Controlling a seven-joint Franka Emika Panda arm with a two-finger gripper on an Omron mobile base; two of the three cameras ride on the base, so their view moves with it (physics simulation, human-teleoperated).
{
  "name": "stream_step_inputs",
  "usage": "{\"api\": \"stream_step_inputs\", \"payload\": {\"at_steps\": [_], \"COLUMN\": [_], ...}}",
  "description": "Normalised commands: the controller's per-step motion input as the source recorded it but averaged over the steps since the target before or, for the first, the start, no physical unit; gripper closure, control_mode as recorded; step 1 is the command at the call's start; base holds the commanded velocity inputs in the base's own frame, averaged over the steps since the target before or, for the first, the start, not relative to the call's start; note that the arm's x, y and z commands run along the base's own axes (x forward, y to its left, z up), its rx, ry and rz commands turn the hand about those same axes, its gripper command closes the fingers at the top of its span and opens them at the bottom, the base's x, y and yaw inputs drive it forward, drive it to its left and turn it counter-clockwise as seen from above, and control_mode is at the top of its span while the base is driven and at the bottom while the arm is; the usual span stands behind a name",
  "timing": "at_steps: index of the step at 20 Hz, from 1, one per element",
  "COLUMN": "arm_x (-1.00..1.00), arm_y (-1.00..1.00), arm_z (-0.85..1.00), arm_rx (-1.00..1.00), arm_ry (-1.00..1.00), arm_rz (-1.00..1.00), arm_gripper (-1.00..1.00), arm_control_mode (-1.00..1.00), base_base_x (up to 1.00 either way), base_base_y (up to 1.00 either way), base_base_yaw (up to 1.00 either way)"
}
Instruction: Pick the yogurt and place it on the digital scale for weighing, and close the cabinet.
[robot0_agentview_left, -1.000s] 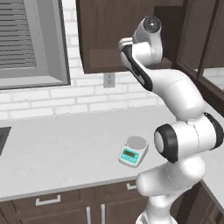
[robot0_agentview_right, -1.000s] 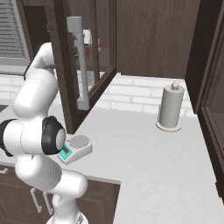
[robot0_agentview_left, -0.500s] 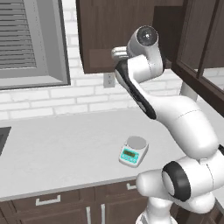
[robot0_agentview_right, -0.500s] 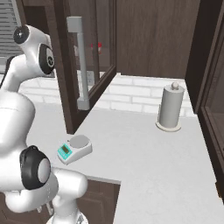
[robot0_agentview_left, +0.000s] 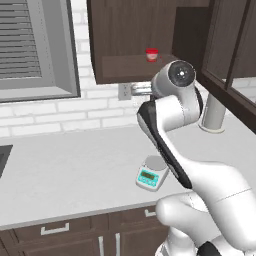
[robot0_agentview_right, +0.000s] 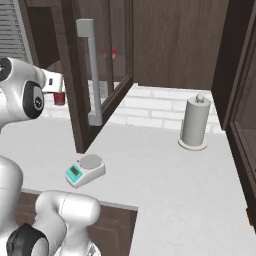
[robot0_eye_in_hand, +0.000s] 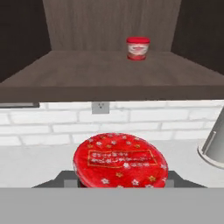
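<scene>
Filling the lower middle of the hand view, the yogurt shows its bright red starred top face-on, so its long axis runs toward that camera; the end effector is clamped on it from either side, only dark grey slivers of its fingers showing at 8 and 4 o'clock of the lid; the right base view gives the side instead, the dark red yogurt hanging upright under the white hand, left of the open door's frame and above the tabletop; on that tabletop the digital scale sits with its teal panel toward 8 o'clock and its round platter bare; farther back stands a grey paper towel holder; the cabinet hangs open, its glass door with the long metal handle swung outward; deepest on its shelf, at 12 o'clock, rests a shorter red-and-white cup, which the left base view also catches.
</scene>
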Motion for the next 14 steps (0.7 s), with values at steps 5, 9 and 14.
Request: {"api": "stream_step_inputs", "payload": {"at_steps": [5,9,14], "arm_x": [-0.33,-0.01,0.08], "arm_y": [0.07,0.00,-0.01], "arm_z": [-0.97,-0.86,-0.72], "arm_rx": [0.00,0.00,0.00], "arm_ry": [0.00,0.00,0.00], "arm_rz": [0.00,-0.04,0.13], "arm_gripper": [1.00,1.00,1.00], "arm_control_mode": [-1.00,-1.00,-1.00], "base_base_x": [0.00,0.00,0.00], "base_base_y": [0.00,0.00,0.00], "base_base_yaw": [0.00,0.00,0.00]}}
